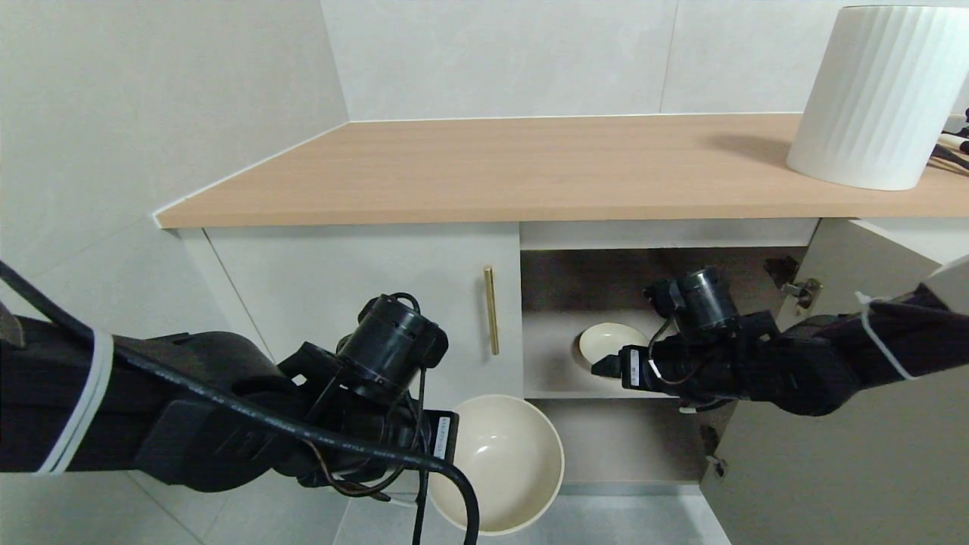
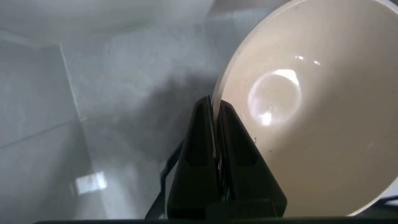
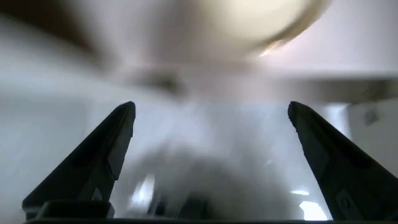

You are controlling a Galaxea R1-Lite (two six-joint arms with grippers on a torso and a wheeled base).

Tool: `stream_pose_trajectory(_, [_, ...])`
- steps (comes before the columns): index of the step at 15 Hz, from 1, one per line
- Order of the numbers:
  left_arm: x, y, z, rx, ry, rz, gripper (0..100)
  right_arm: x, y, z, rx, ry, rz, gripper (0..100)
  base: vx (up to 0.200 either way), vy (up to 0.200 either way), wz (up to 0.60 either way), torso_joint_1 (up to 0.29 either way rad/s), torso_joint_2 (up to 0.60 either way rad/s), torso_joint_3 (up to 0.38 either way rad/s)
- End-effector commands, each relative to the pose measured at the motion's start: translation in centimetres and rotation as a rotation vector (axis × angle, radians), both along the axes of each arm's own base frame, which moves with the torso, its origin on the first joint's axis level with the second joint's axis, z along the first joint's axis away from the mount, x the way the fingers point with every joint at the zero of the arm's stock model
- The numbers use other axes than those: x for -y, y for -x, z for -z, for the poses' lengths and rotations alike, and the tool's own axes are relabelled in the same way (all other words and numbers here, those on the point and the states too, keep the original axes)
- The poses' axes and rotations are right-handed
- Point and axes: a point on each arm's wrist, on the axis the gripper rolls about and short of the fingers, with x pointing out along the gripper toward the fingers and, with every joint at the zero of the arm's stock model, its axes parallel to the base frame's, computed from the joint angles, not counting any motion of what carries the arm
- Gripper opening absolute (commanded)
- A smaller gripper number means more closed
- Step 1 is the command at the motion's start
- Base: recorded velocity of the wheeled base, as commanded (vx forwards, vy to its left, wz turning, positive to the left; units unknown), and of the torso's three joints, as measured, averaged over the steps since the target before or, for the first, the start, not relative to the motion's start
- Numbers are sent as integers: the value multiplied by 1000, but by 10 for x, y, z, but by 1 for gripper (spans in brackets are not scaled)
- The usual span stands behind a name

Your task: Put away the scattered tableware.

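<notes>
The large glossy cream round bowl (image 1: 503,462) hung low before the closed white cupboard door (image 1: 363,288), its rim pinched in the left tool (image 2: 214,115). A small cream shallow dish (image 1: 612,342) sat on the shelf (image 1: 549,363) of the open cupboard; the right tool (image 1: 606,369), spread wide, hovered just beside it. Above, a white ribbed cylinder (image 1: 878,91) stood at the right end of the wooden bench (image 1: 530,166)

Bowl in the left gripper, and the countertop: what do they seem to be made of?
Bowl: probably glazed ceramic, though melamine is possible; cream and glossy, with sharp light reflections inside.
Countertop: wood or wood-look laminate, hard to say which; matt tan surface with fine straight grain and a thin flat edge.
</notes>
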Motion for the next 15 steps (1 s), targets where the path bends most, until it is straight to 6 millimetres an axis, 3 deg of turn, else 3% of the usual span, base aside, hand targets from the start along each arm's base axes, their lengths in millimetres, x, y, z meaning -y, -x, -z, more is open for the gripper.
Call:
stream_pose_trajectory(1, [5,1,6,-1,-32,0,0,-10,56,-53,14,-73,-179,100,0,0,0,0,0,0])
stream_pose_trajectory(3, [6,1,6,8,-45,-7,0,-24,74,-53,-20,-60,-253,100,0,0,0,0,0,0])
stream_pose_trajectory(6, [10,5,6,10,-44,9,0,-45,85,-32,-72,-16,-319,100,0,0,0,0,0,0])
stream_pose_trajectory(9, [12,8,3,18,-39,19,0,-59,80,-8,-103,59,-296,100,0,0,0,0,0,0])
stream_pose_trajectory(15, [17,11,6,10,-47,37,0,-72,78,8,-80,115,-257,100,0,0,0,0,0,0])
